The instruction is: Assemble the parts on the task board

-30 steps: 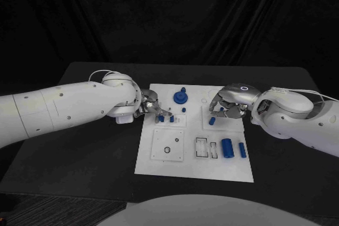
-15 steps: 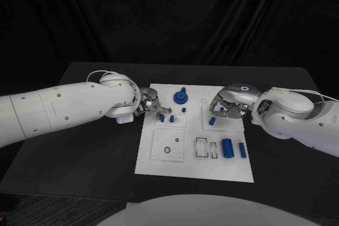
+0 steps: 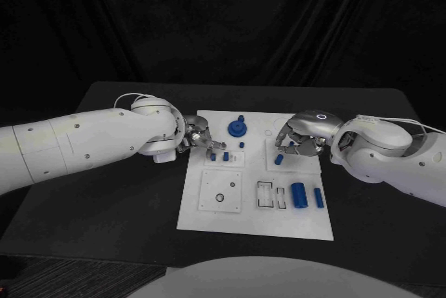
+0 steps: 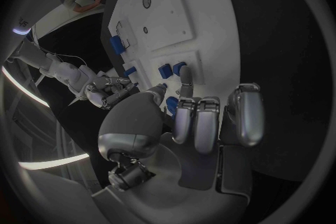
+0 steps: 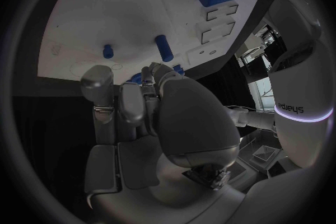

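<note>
On the black tabletop (image 3: 111, 208) lies the white task board (image 3: 256, 211), lengthwise toward the robot. Its far half carries a blue gear-like part (image 3: 238, 126) with a small blue peg (image 3: 242, 144) just nearer; a raised oblong plate there holds two short blue pegs (image 3: 218, 157). A further blue peg (image 3: 279, 159) stands on the right side of the board. The near half bears a square plate with a small hole (image 3: 220, 190), two rectangular recesses (image 3: 272, 195), a thick blue cylinder (image 3: 299, 195) and a thinner blue cylinder (image 3: 318, 197) beside it.

Left hand (image 3: 199, 139) sits over the board's left edge, beside the two short pegs; its fingers (image 4: 197, 123) are curled, one reaching toward the pegs, and whether they hold anything cannot be told. Right hand (image 3: 299, 142) is above the board's right side, just over the standing peg; its fingers (image 5: 133, 106) are curled in, a blue piece showing at their tips, though a grip cannot be confirmed.
</note>
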